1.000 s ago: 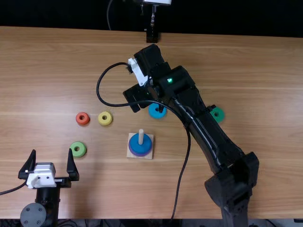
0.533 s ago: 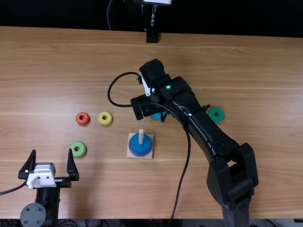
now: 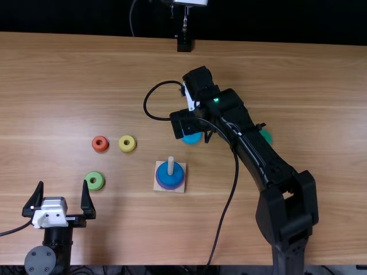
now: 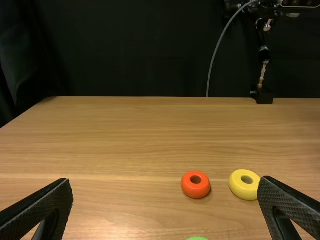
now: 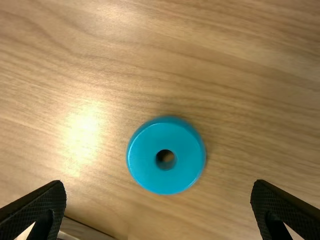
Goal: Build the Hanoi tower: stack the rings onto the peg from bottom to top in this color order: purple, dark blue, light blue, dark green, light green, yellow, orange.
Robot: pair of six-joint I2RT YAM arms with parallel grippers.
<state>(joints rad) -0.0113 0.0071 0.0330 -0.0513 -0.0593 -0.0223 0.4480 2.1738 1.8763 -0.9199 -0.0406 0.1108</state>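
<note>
Step in hand, as judged: pick up the light blue ring (image 5: 145, 160), the next in order. The base (image 3: 182, 189) stands just below the centre of the top view; its peg (image 3: 170, 165) carries the purple ring (image 3: 171, 188) with the dark blue ring (image 3: 170, 180) above it.

1. Check the right gripper (image 5: 159, 182). Its fingers are spread, nothing between them, with the light blue ring on the table ahead. In the top view this ring lies above and slightly right of the base.
2. Centre the ring's hole midway between the fingers before descending; an offset descent may push the ring aside.
3. Lower squarely, close evenly on the outer wall, and lift clear of the peg's tip.
4. Align the hole over the peg, keep the ring level, and release once it seats. A tilted ring may jam.

Left gripper (image 3: 63, 181): lower left, fingers spread, empty. The light green ring (image 3: 99, 185) lies near it; the orange ring (image 3: 100, 148) and yellow ring (image 3: 131, 148) lie above. The dark green ring (image 3: 265, 135) is right of centre, partly behind the right arm.
</note>
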